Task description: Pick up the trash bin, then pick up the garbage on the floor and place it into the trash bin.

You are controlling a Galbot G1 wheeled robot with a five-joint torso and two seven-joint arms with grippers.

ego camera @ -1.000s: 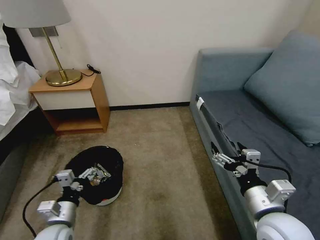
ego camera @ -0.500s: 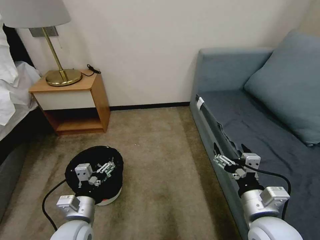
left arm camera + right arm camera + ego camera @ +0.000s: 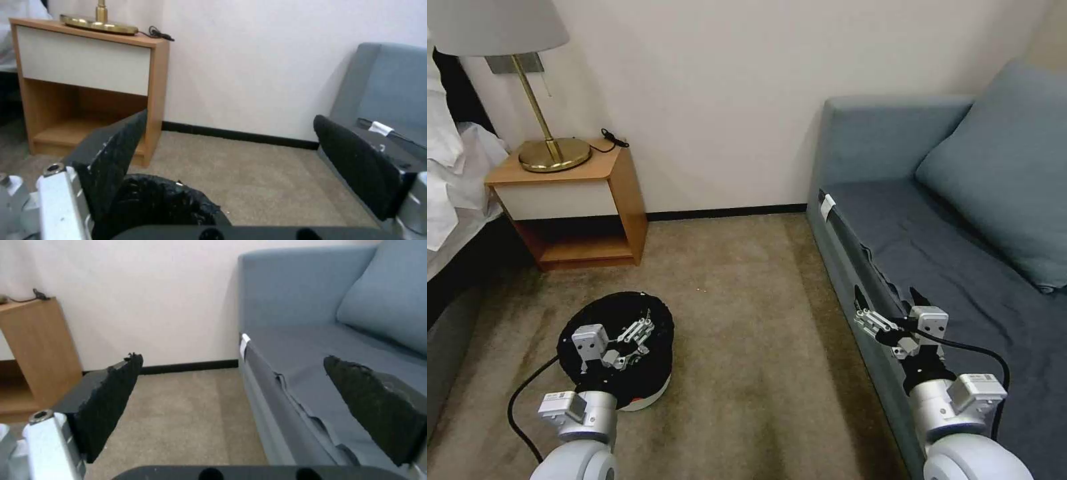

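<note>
Head view: my left tool (image 3: 644,331), fingers spread, hovers over the trash bin (image 3: 650,383) on the near-left carpet (image 3: 747,347), while my right tool (image 3: 884,300), spread too, hangs beside the sofa (image 3: 960,247).

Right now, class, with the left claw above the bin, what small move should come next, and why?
Probably lower the left claw onto the far rim of the trash bin and close. It hangs open over the black liner, gripping nothing, and the bin stands on the carpet. The right claw waits open by the sofa.
</note>
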